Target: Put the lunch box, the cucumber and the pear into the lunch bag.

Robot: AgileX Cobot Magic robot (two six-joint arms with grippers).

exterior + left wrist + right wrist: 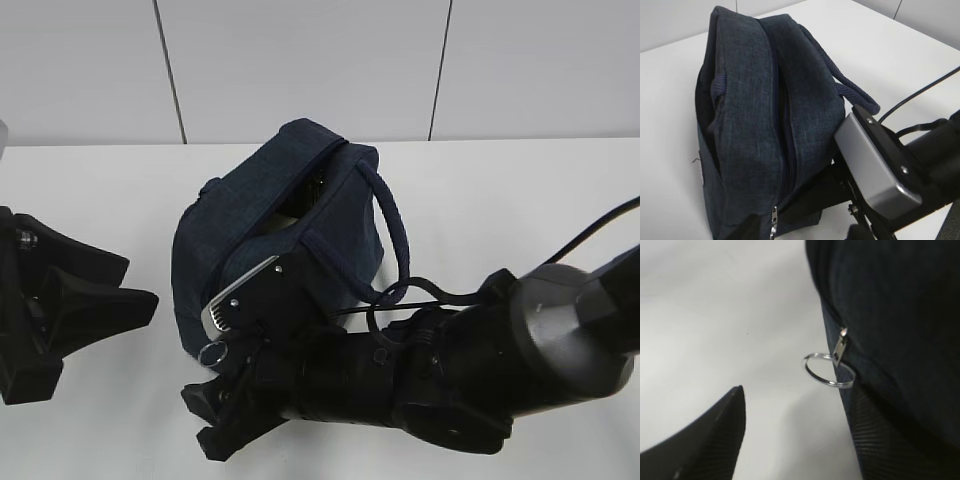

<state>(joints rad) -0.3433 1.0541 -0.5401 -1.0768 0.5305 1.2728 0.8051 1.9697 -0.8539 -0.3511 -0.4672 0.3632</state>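
Lunch bag's ring pull point(829, 370) between open right gripper point(795, 435).

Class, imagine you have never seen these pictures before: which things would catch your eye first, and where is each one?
The dark navy lunch bag stands out first, sitting mid-table on the white table with a rope-like handle looping off its right side. Next comes the bulky black right arm filling the lower right of the exterior view, its gripper at the bag's near end. Up close, the metal ring pull hangs from the zipper between the open fingers.
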